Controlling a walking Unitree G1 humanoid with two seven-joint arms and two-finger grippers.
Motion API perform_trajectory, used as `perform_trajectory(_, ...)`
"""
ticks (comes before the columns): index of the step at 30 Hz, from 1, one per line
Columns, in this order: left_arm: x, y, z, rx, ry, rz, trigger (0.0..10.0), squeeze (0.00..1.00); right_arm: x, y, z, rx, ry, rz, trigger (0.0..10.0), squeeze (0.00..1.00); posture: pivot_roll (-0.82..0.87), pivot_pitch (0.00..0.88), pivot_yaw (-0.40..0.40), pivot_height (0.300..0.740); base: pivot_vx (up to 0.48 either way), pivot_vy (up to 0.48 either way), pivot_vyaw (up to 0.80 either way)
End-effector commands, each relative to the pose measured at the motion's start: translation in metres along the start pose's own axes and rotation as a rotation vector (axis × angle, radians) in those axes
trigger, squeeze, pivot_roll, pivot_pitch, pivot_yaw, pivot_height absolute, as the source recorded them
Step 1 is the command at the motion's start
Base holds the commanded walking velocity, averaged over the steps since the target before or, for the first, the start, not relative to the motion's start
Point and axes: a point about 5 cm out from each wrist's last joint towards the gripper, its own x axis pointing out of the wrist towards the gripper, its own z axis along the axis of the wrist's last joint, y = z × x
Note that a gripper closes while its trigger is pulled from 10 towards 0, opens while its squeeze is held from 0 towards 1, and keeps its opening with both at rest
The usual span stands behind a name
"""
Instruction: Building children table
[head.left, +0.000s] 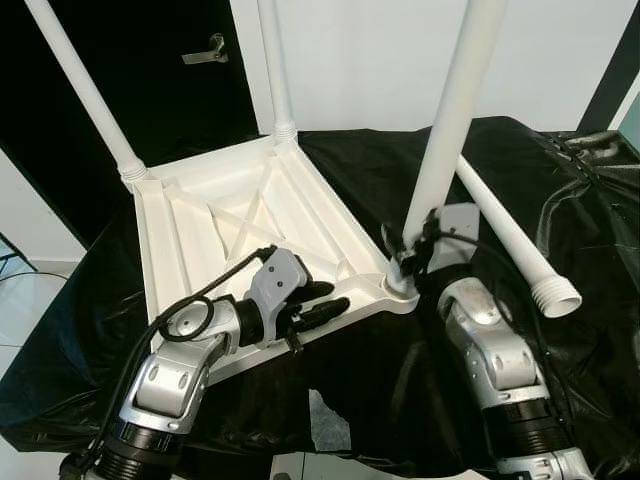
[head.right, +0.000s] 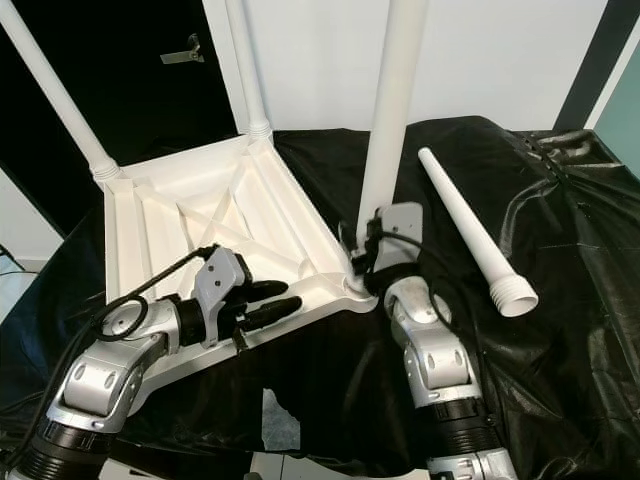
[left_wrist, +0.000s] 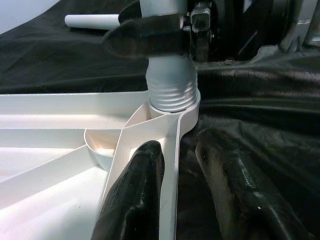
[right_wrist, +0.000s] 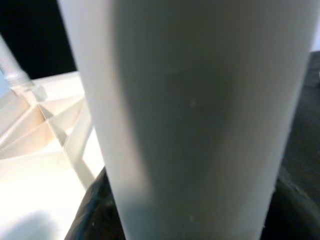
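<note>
A white plastic table top (head.left: 230, 215) lies upside down on a black cloth. Two white legs (head.left: 85, 90) (head.left: 275, 70) stand screwed into its far corners. A third leg (head.left: 455, 110) stands in the near right corner socket (left_wrist: 172, 100), and my right gripper (head.left: 412, 255) is shut around its lower end. My left gripper (head.left: 322, 302) is open astride the table top's near rim, one finger (left_wrist: 137, 185) inside the wall and one outside. A fourth leg (head.right: 465, 220) lies loose on the cloth, to the right of my right arm.
The black cloth (head.left: 560, 200) is wrinkled and covers the whole work surface, with a tear near the front (head.left: 325, 420). A dark door with a metal handle (head.left: 205, 50) stands behind on the left, beside a white wall.
</note>
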Motion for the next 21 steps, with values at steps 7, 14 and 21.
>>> perform_trajectory(7,0.001,0.006,0.007,0.017,-0.026,0.089,10.0,0.00,0.000,0.007,-0.018,0.002,0.085,0.045,10.0,0.00,0.05,0.000,0.059,0.740,0.000,0.000,0.00)
perform_trajectory(14,0.001,0.004,0.009,0.011,-0.037,0.085,10.0,0.00,-0.001,0.003,-0.024,-0.026,0.102,0.041,10.0,0.00,0.05,0.000,0.061,0.740,0.000,0.000,0.00)
perform_trajectory(21,0.007,-0.004,0.008,0.001,-0.043,0.074,10.0,0.00,-0.012,0.005,-0.042,-0.107,0.098,0.122,10.0,0.00,0.04,0.000,0.069,0.740,0.000,0.000,0.00)
